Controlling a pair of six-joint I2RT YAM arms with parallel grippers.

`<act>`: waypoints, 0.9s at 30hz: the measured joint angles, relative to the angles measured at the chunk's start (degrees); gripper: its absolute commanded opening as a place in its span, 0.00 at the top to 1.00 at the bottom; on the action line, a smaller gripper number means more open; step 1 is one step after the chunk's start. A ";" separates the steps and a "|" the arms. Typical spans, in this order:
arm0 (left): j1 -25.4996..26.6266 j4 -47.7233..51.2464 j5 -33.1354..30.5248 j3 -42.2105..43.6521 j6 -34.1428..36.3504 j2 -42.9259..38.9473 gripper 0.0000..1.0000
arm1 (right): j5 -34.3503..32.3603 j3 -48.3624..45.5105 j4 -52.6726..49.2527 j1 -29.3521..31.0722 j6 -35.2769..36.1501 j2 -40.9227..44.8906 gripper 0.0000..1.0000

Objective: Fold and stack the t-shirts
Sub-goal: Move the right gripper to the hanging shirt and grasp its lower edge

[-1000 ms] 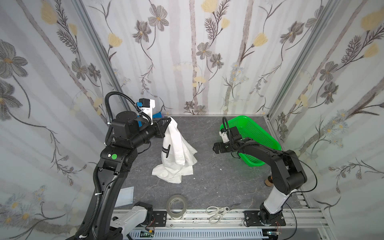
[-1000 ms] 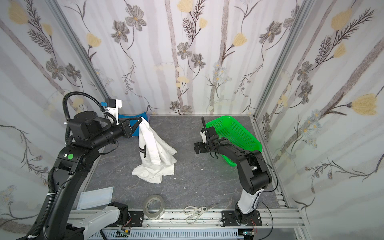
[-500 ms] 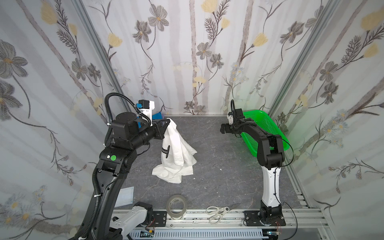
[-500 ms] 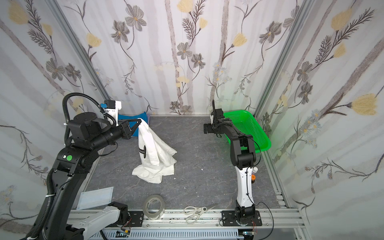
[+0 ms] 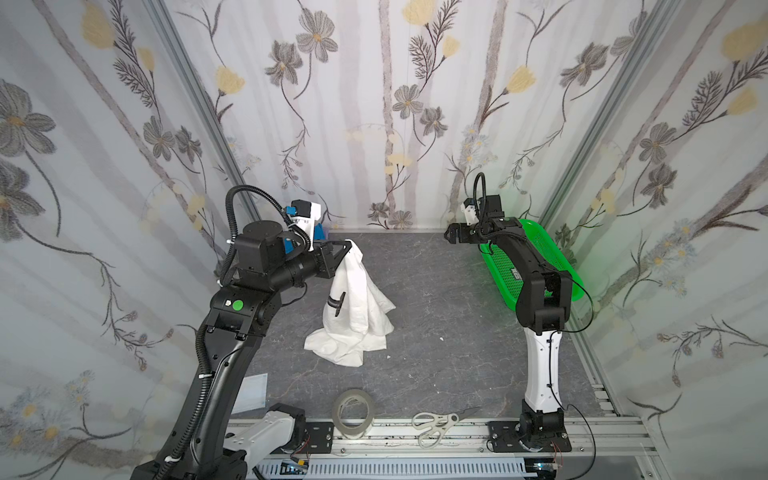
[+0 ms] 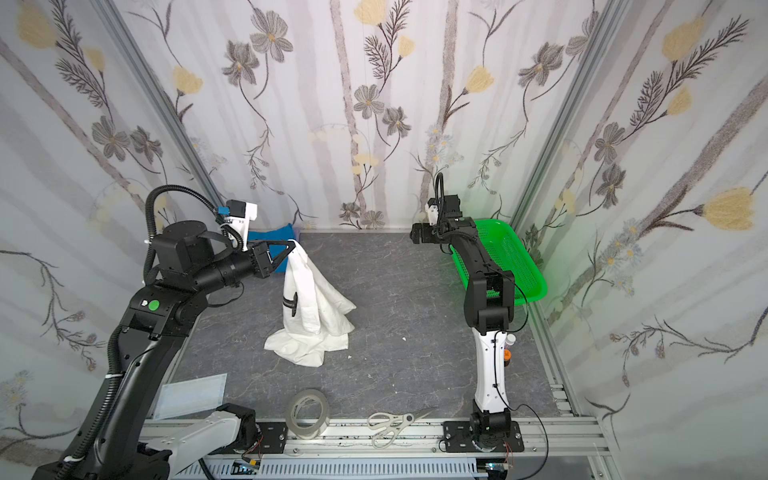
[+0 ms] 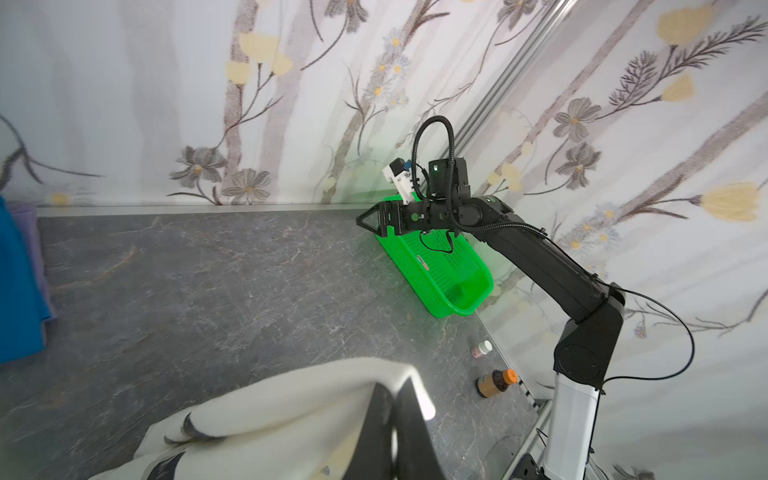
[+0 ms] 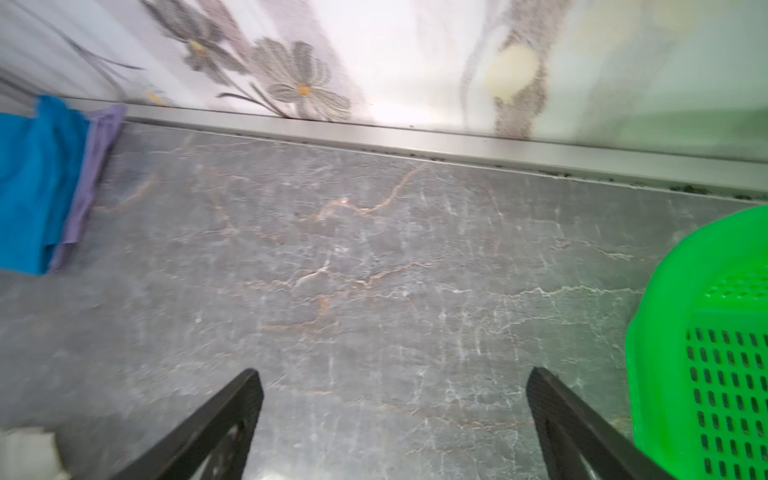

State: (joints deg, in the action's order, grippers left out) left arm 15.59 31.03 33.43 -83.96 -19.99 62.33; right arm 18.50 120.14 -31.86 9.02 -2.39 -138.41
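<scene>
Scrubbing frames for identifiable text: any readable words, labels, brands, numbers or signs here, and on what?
Nothing reads legibly in any view.
Sticker on the green basket: too small to read.
Brown bottle: no lettering can be made out.
White t-shirt print: a graphic, no letters visible.
Green dot on the left arm: plain, no characters.

This is a robotics lab test cell. Floral wallpaper panels (image 5: pixel 386 104) wall in a booth framed by aluminium corner posts (image 5: pixel 590 124). The left arm (image 5: pixel 232 332) and right arm (image 5: pixel 540 361) are bolted to a slotted aluminium rail (image 5: pixel 602 432) that edges a grey marble-look tabletop (image 5: pixel 449 324). A tape roll (image 5: pixel 353 411) and scissors (image 5: pixel 436 422) lie between the arms' bases.
</scene>
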 measured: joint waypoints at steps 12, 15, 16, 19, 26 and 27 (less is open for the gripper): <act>3.39 -12.11 13.66 -6.23 -5.73 6.32 1.00 | 17.62 -60.81 27.74 13.51 -1.46 57.88 0.00; 5.55 -15.10 13.31 -8.37 -6.56 8.74 1.00 | 14.49 -68.76 30.18 19.61 -3.45 69.00 0.00; 6.36 -15.87 12.33 -8.83 -6.95 9.42 1.00 | 13.75 -70.20 30.88 21.81 -3.91 71.82 0.01; 8.79 -17.81 8.37 -10.03 -6.99 11.65 1.00 | 9.86 -73.50 33.18 26.12 -6.62 78.84 0.05; 12.92 -18.73 -0.48 -10.10 -6.97 13.55 1.00 | 5.33 -73.90 36.33 31.87 -10.86 79.71 0.28; 13.20 -18.82 -1.31 -10.10 -6.97 13.60 1.00 | 4.70 -73.44 36.63 32.50 -11.23 78.66 0.30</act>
State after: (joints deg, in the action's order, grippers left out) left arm 28.80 12.21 32.12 -94.06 -26.96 75.92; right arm 23.20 46.70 4.78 41.52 -13.63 -59.75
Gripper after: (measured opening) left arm 0.054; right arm 0.735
